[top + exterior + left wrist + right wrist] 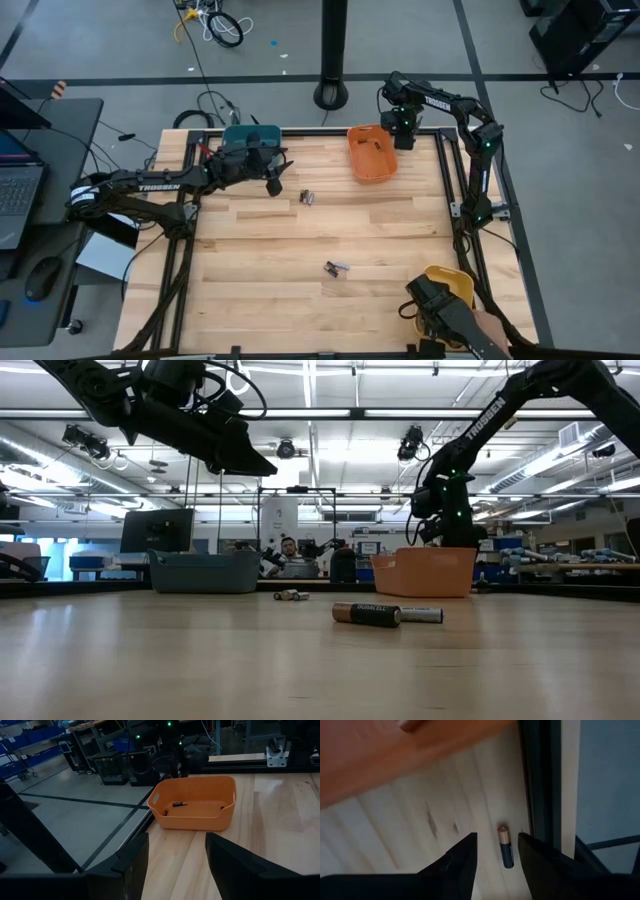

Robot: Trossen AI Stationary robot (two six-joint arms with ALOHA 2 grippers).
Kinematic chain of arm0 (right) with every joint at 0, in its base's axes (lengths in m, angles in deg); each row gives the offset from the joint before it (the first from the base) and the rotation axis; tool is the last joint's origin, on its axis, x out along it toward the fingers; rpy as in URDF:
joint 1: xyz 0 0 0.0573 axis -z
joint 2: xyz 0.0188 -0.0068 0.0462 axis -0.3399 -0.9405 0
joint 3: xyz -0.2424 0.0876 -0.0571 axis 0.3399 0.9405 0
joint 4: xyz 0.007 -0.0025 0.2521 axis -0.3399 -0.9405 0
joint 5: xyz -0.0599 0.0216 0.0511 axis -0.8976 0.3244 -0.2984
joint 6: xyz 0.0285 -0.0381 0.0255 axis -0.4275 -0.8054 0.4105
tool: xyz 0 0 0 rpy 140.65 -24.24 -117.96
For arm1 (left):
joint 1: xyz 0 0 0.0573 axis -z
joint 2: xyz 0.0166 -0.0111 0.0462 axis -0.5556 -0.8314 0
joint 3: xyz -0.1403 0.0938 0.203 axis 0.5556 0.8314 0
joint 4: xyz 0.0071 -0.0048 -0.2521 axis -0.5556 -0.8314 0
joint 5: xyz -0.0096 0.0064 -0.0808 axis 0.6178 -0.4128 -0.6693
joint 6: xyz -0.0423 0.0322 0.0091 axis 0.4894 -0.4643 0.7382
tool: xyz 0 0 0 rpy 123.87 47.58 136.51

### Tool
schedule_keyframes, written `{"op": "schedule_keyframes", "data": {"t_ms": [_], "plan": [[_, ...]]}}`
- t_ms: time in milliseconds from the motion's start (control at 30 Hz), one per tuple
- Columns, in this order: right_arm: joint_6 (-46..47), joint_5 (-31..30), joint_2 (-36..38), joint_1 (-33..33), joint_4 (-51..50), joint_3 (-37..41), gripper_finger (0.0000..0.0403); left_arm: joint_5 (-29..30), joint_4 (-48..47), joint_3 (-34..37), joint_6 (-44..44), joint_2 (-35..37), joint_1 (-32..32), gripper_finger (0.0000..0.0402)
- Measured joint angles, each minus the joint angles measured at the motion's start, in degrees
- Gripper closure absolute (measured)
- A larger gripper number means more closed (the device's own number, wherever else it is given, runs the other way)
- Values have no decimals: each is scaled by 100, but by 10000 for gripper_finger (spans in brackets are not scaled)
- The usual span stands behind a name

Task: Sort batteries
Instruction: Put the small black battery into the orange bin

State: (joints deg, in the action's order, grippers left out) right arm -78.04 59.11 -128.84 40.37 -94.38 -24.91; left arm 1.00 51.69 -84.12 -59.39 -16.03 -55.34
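Observation:
My right gripper (496, 838) is open beside the orange bin (372, 152), at its right side near the table's far edge (405, 135). A dark battery with a copper end (506, 846) lies flat on the wood past its fingertips, close to the black frame rail. The fingers stand apart on either side of the battery's line and do not touch it. My left gripper (177, 840) is open and empty in the air by the teal bin (250, 140). Three batteries (179, 804) lie inside the orange bin. Loose batteries lie mid-table (308, 197) and nearer the front (337, 268).
A yellow bin (450, 285) stands at the near right corner, with a person's hand (490, 325) and a dark object (430, 300) beside it. The black frame rail (540, 785) runs close to my right gripper. In the low view a dark battery (367, 614) and a silvery one (420, 615) lie side by side.

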Motion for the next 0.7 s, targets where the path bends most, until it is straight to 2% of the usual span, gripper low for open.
{"op": "schedule_keyframes", "data": {"t_ms": [200, 700], "plan": [[-86, -122, -9, 165, 63, 115, 251, 0, 1, -2, -26, 0, 0, 200], [-276, 17, -160, 200, 296, 136, 251, 0, 3, -2, -87, 0, 0, 200]]}}
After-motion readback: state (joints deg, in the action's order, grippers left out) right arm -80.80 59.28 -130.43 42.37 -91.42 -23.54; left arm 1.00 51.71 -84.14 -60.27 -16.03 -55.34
